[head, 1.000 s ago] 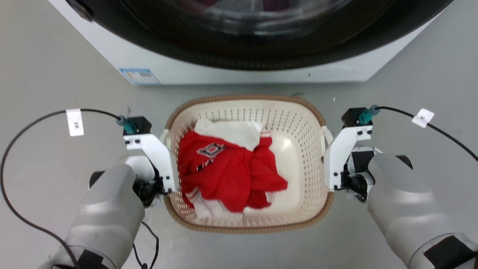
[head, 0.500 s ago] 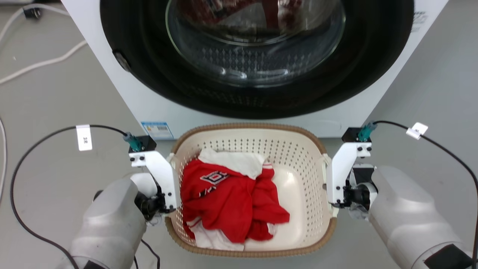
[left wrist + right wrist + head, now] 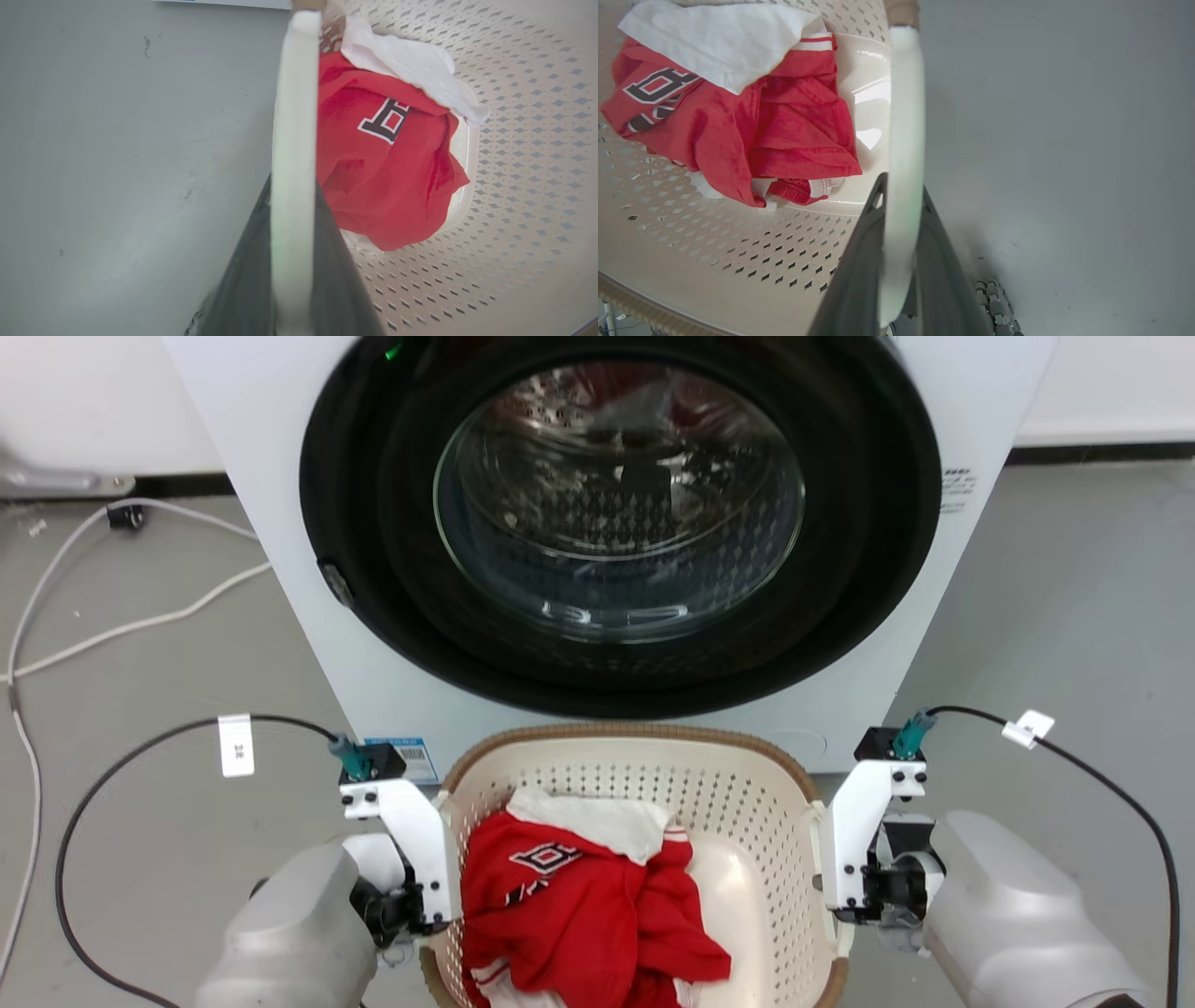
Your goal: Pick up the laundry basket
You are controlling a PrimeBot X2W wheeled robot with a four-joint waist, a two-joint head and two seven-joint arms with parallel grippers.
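Although the head view hides both pairs of jaws behind white brackets (image 3: pixel 415 840), each wrist view shows them plainly. The left gripper (image 3: pixel 293 186) has its dark jaws clamped on the left handle (image 3: pixel 294 107) of the laundry basket (image 3: pixel 644 775), and the right gripper (image 3: pixel 902 186) has its jaws clamped on the right handle (image 3: pixel 905 102). The head view adds the washing machine (image 3: pixel 271 523). The basket is just before its base, the far brown rim (image 3: pixel 616 730) overlapping its lower front. A red garment (image 3: pixel 579 915) and a white cloth (image 3: pixel 597 821) lie inside. Grey floor (image 3: pixel 1074 616) spreads beyond either handle; white cables (image 3: pixel 140 616) lie well left. The basket is lifted off the floor.
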